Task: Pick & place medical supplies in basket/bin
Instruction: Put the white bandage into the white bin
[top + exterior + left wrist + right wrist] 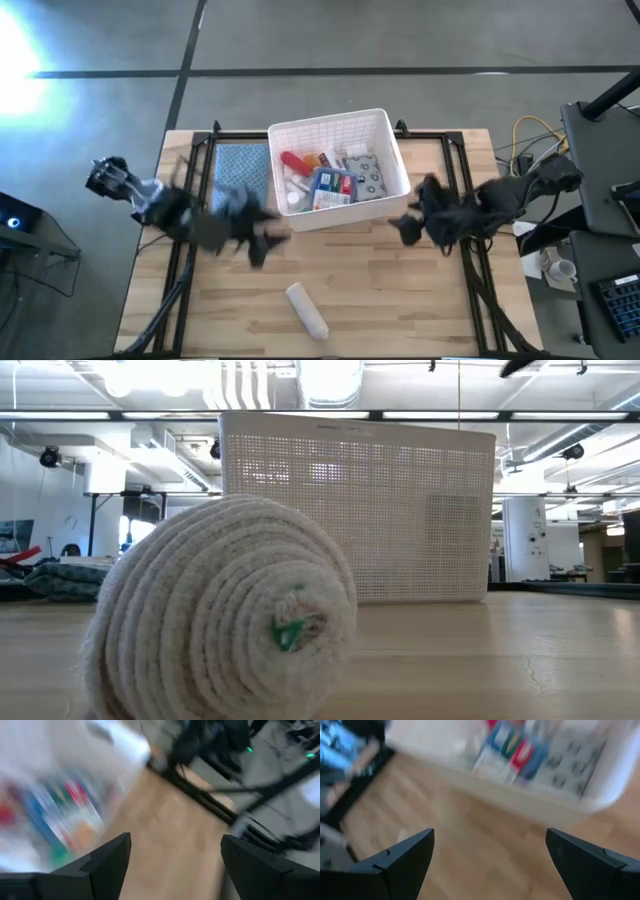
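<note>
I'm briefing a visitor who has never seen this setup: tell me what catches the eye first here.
The white basket stands at the table's far middle, already packed with supplies, a red-white-blue box brightest among them. One pale roll lies alone on the bare wood near the front edge. The left hand and right hand hover empty and open on either side of the basket's front.

The basket (330,128) is white, its walls a fine lattice of small holes. Inside it lie a red piece (293,161), a red-white-blue box (334,186) at the centre, and a grey packet (370,176) dotted with dark marks at three o'clock. A blue-grey cloth (242,166) lies at nine o'clock of the basket. The table (400,300) is pale wood in light strips. At six o'clock of the basket sits a cream roll (307,309) of coiled ridges, with a green fleck at its end.
</note>
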You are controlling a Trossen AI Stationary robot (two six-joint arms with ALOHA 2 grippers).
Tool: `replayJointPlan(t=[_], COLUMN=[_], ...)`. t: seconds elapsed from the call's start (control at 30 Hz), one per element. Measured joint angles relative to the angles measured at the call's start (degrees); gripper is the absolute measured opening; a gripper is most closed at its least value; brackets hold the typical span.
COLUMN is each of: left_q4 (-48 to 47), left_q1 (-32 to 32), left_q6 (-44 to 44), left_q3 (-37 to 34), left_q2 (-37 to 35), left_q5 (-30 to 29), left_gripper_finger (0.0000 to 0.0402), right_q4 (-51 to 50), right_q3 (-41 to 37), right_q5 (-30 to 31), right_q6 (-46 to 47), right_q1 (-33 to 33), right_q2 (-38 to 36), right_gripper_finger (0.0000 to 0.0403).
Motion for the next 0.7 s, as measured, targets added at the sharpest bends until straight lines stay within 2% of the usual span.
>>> replayJointPlan(t=[0.13,0.27,0.33,0.37,0.43,0.53,0.6,0.63,0.7], left_q4=[0.27,0.25,1.04,2.88,7.55,12.81,11.83,9.73,2.86], left_q1=[-10.53,-15.78,-16.58,-16.79,-17.55,-19.36,-20.17,-20.14,-19.15], left_q6=[-23.86,-48.08,-54.93,-53.50,-39.76,-2.94,20.87,29.30,38.19], left_q3=[-6.73,-13.40,-15.45,-15.92,-15.30,-10.16,-5.13,-2.58,2.68], left_q2=[3.17,9.25,11.86,13.18,16.34,22.12,26.19,28.12,32.50], left_q5=[0.07,0.07,-0.50,-0.56,-0.67,-0.48,2.22,4.28,6.78], left_gripper_finger=[0.0278,0.0273,0.0272,0.0272,0.0272,0.0272,0.0272,0.0272,0.0272], right_q4=[1.80,2.18,2.06,2.19,2.39,2.51,2.62,2.62,2.66], right_q3=[-4.46,-7.69,-8.36,-8.46,-8.47,-8.21,-7.46,-7.10,-6.43], right_q5=[-1.85,-1.91,-2.30,-2.92,-4.81,-6.84,-7.30,-7.47,-7.56], right_q6=[5.97,14.22,16.82,16.94,16.13,14.84,14.16,14.03,14.03], right_q1=[4.84,6.79,6.93,6.93,7.11,7.65,8.17,8.29,8.68], right_q2=[2.30,5.03,6.19,6.56,7.54,8.92,9.50,9.69,10.16], right_gripper_finger=[0.0370,0.0370,0.0370,0.0370,0.0370,0.0370,0.0370,0.0370,0.0370])
